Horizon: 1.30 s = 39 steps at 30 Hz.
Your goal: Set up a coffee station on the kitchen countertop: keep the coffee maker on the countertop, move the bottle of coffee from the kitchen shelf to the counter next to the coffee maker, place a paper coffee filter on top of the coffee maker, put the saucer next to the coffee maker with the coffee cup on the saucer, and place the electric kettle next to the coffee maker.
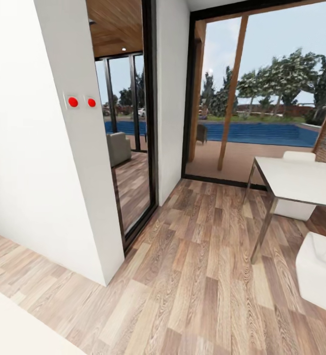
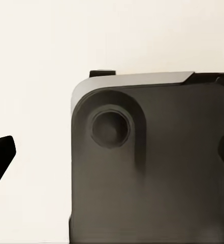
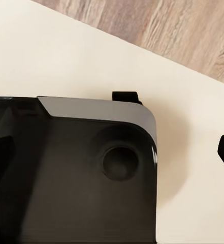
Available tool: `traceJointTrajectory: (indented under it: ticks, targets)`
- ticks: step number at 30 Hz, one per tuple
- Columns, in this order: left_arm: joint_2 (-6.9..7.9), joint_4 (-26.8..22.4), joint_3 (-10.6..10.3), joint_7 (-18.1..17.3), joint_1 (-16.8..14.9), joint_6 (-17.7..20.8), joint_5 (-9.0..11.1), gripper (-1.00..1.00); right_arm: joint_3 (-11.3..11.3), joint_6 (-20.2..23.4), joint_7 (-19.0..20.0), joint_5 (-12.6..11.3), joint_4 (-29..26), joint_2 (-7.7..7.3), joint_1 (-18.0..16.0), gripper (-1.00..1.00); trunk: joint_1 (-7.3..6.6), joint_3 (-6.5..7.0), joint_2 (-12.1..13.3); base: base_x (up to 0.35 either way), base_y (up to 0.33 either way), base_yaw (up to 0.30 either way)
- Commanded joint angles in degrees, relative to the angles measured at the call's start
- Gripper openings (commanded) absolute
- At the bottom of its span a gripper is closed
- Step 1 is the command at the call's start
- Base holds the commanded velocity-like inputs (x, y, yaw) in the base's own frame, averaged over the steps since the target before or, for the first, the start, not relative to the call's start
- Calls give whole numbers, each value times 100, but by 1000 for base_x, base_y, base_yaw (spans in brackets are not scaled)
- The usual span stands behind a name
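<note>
The kitchen countertop is in view, but the coffee maker and the other things of the task can't be made out for sure. In the left wrist view my left gripper (image 2: 112, 155) is open, its black fingertips (image 2: 0, 157) far apart at the picture's two edges. Between them I see a dark grey block with a rounded corner (image 2: 157, 178) against a cream surface (image 2: 35, 76). My right gripper (image 3: 112, 155) is open too, over the same kind of dark block (image 3: 81, 173) on a cream surface (image 3: 66, 51). Neither gripper holds anything.
A white wall corner (image 1: 84, 197) with two red buttons (image 1: 81, 102) stands at the left, with glass doors (image 1: 133, 148) beside it. A white table (image 1: 301, 182) and white chairs (image 1: 320, 271) are at the right. Wood floor (image 1: 192, 276) stretches ahead towards the pool windows (image 1: 261, 98).
</note>
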Motion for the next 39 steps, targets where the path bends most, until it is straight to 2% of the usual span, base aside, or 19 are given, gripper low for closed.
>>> traceJointTrajectory:
  ticks: [1, 8, 13, 16, 19, 25, 39]
  targets:
    - [1, -4, 4, -3, 0, -12, 3, 100, 1, -19, 1, 3, 4, -1, -2, 100, -23, 8, 39, 0, 0, 231]
    - [25, -22, 4, 1, 0, -20, 45, 100, 0, -20, -7, 3, 5, 3, -2, 100, -177, 95, 320, 0, 0, 237]
    - [60, -30, -16, -8, 0, -23, 390, 100, -12, -27, -9, 3, 5, 7, -2, 100, -286, 157, 520, 0, 0, 236]
    - [62, -31, -21, -14, 0, -44, 473, 100, -16, -27, -10, 3, 5, 6, -2, 100, -352, 191, 640, 0, 0, 211]
    - [62, -28, -18, -15, 0, -69, 490, 100, -17, -27, -10, 3, 5, 8, -2, 100, -418, 224, 761, 0, 0, 195]
    - [73, -26, -20, -21, 0, -84, 499, 100, -17, -27, -10, 3, 5, 7, -2, 100, -418, 181, 761, 0, 0, 189]
    - [64, -24, -7, -22, 0, -68, 504, 100, -17, -27, -10, 3, 5, 3, -2, 100, -726, 331, 1322, 0, 0, 180]
